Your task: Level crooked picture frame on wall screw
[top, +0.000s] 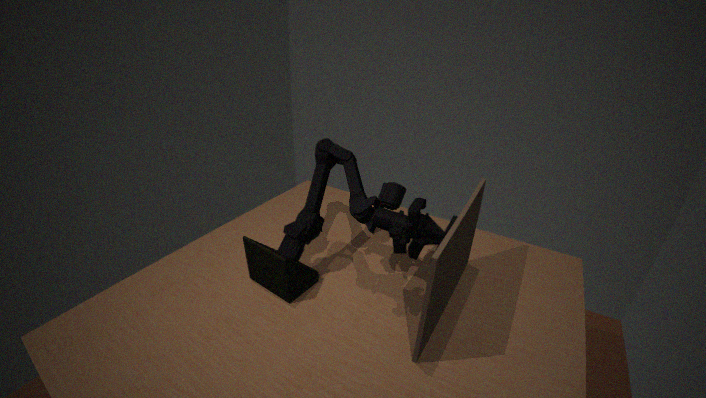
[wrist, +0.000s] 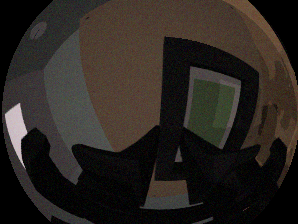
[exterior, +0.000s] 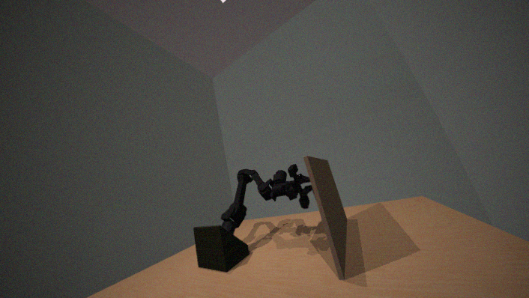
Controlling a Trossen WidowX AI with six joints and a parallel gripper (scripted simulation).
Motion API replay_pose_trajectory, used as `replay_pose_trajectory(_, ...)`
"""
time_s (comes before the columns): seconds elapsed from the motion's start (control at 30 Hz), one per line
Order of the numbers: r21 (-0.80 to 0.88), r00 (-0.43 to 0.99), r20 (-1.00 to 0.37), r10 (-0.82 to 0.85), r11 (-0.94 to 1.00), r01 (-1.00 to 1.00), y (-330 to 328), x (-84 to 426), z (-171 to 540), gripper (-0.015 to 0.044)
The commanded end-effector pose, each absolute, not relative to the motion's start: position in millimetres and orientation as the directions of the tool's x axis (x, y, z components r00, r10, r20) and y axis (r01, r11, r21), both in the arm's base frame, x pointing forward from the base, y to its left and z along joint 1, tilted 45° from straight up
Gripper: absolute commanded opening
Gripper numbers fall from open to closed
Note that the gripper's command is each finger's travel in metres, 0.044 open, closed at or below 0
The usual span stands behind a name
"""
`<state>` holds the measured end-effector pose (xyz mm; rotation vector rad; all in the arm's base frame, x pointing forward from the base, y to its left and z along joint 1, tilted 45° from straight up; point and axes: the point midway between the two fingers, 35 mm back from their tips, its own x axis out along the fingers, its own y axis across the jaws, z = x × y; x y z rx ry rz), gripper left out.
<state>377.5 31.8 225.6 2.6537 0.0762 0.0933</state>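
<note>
The black picture frame (wrist: pixel 174 75) with a pale mat and green picture is on the near face of the upright wall panel (wrist: pixel 125 75) (top: pixel 456 260) (exterior: pixel 330 202). My gripper (wrist: pixel 169 129) (top: pixel 443 241) (exterior: pixel 312 183) is shut on the frame's side bar, the left bar in the wrist view, near its lower end. In that view the top bar slopes down to the right, but the lens bends the lines, so I cannot tell how level the frame is. The screw and the notched strip are hidden. The top and exterior views see mainly the panel's back, which hides the frame's face.
The arm's dark base block (top: pixel 282 272) (exterior: pixel 210 247) stands on the wooden table (top: pixel 175 320) (exterior: pixel 449 232). The panel stands on the table in front of the arm and leans in the top and exterior views. Shadows of the arm and panel lie on the table.
</note>
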Motion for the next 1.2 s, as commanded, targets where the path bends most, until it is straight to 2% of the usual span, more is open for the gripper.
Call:
replay_pose_trajectory(0.0,0.462,0.996,0.064,0.058,-0.887,0.022,29.6,377.8,229.7,0.0000)
replay_pose_trajectory(1.17,0.462,0.996,0.064,0.058,-0.887,0.022,33.0,377.3,234.7,0.0000)
